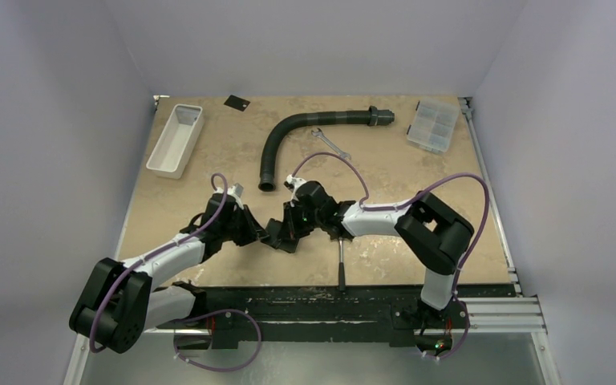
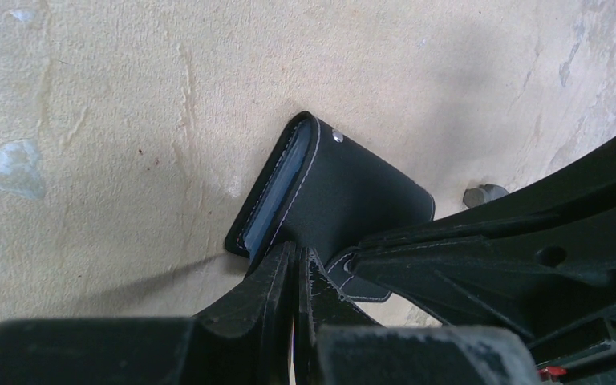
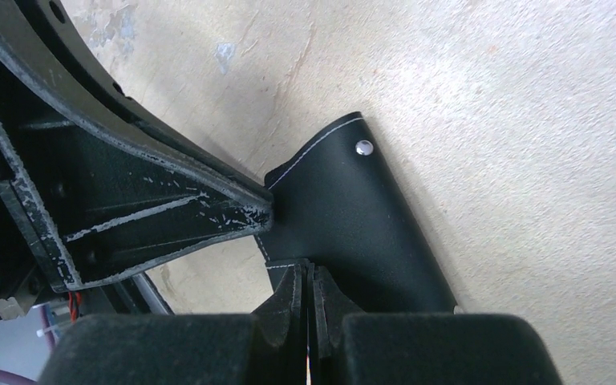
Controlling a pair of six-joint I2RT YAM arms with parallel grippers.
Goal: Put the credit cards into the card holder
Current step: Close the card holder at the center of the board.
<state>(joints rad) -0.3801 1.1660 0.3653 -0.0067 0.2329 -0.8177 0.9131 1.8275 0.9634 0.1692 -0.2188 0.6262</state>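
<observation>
Now, your card holder (image 2: 353, 192): black grained leathery skin, white stitching, silver snap stud; folded rectangle
Left gripper (image 2: 295, 269): fingers pinched on its edge
Right gripper (image 3: 306, 277): clamped on it too

the left arm (image 1: 168, 257) and the right arm (image 1: 373, 216) have each white link shells between bulky black joint housings. a thin purple cable (image 1: 223, 191) follows each arm in loose loops, and more of it curls near the bases at 6 o'clock of the top view. a small green light (image 1: 435, 343) shows at 5 o'clock. the left gripper (image 2: 295, 261) and the right gripper (image 3: 308, 277) are of matt black plastic. their fingers (image 2: 277, 277) carry pale scuffs and scratches along the edges.
</observation>
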